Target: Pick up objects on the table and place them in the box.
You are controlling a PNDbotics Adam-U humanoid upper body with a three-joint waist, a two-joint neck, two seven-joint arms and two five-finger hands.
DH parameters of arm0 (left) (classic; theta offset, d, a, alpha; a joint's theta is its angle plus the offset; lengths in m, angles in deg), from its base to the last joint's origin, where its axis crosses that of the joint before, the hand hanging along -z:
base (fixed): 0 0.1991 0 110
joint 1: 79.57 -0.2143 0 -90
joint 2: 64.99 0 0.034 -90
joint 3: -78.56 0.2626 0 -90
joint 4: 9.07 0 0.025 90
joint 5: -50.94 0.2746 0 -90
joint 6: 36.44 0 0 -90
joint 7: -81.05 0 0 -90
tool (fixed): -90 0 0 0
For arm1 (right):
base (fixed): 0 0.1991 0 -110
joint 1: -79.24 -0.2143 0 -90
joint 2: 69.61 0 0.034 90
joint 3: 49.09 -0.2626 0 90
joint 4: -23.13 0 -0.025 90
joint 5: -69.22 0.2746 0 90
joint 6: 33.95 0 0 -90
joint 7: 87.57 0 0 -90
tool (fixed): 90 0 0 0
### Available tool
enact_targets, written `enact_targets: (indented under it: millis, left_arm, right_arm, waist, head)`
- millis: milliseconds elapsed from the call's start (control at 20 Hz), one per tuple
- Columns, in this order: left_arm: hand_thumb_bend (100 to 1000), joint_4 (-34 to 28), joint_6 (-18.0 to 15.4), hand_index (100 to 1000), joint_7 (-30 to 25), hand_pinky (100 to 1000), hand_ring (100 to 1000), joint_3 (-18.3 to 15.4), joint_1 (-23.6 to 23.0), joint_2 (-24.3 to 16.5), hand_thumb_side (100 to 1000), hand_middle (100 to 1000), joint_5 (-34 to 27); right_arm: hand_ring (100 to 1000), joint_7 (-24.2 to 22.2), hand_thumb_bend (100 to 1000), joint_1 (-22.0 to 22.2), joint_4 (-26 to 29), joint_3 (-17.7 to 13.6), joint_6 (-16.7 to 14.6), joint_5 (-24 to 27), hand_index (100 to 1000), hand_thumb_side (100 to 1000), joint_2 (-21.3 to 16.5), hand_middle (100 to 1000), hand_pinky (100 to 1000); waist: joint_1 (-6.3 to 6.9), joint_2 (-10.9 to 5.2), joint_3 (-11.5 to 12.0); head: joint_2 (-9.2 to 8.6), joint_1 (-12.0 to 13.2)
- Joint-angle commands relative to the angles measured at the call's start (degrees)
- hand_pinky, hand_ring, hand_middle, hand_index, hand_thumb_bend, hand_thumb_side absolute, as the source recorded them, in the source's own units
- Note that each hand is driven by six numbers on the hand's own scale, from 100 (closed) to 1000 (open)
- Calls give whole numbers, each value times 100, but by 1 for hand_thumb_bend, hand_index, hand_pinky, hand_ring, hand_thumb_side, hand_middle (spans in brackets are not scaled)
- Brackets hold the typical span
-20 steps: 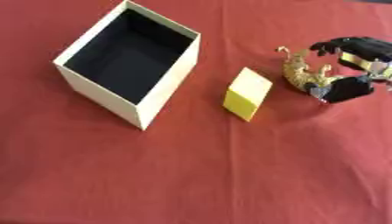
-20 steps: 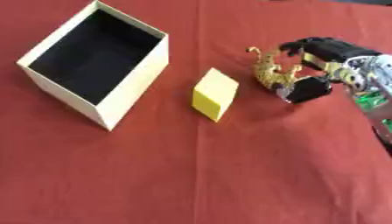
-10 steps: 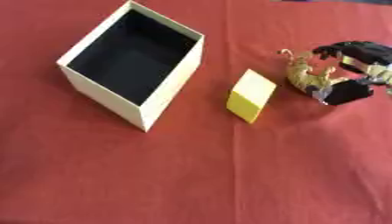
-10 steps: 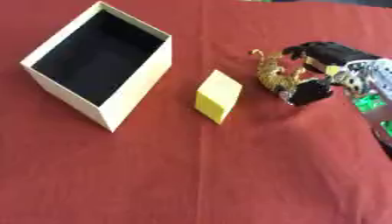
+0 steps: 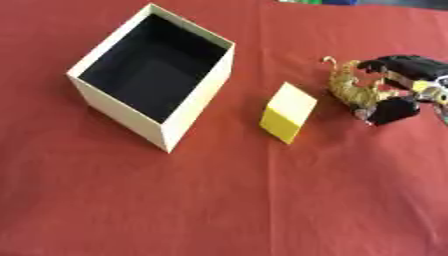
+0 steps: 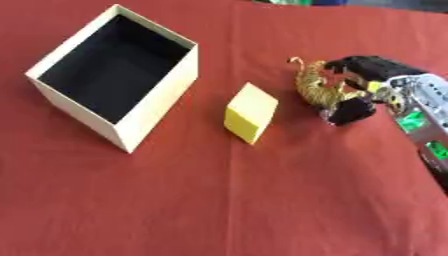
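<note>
The open box (image 5: pixel 153 75) sits far left of the fingers, waiting. The yellow block (image 5: pixel 288 112) lies just left of them. The right hand (image 6: pixel 367 87) is open around the little gold toy (image 6: pixel 315 89) to lift it.

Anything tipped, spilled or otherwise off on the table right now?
The tiger figure lies tipped on its side. The box sits upright and open with a dark, seemingly bare inside. The yellow block lies apart from it on the red cloth. The right hand is open around the small tiger figure.
</note>
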Motion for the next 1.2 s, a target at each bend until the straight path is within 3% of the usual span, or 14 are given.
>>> enact_targets:
  millis: [50,400,750,1200]
  left_arm:
    - [106,-83,2,813,-12,646,859,-23,45,-50,852,852,-2]
    - [107,-83,10,813,-27,646,859,-20,37,-41,852,852,-3]
    - [108,-83,23,813,-56,647,860,-21,34,-40,852,853,1]
    - [109,-83,14,813,-96,647,860,-27,19,-26,854,853,6]
  right_arm:
    - [961,-30,238,-38,38,-49,5,-98,995,468,-114,892,931]
    - [954,-117,169,-93,53,12,-46,-86,968,496,-112,861,922]
    - [932,-17,100,-106,103,28,-111,134,914,501,-112,731,905]
    - [919,-24,100,-102,15,75,-161,230,865,477,-101,692,896]
  waist:
    - [11,-119,6]
    - [-11,-129,19]
    - [-35,-144,17]
    - [-40,-154,51]
  head:
    - [-67,-25]
    - [-70,-61]
    - [-59,-59]
    - [-72,-72]
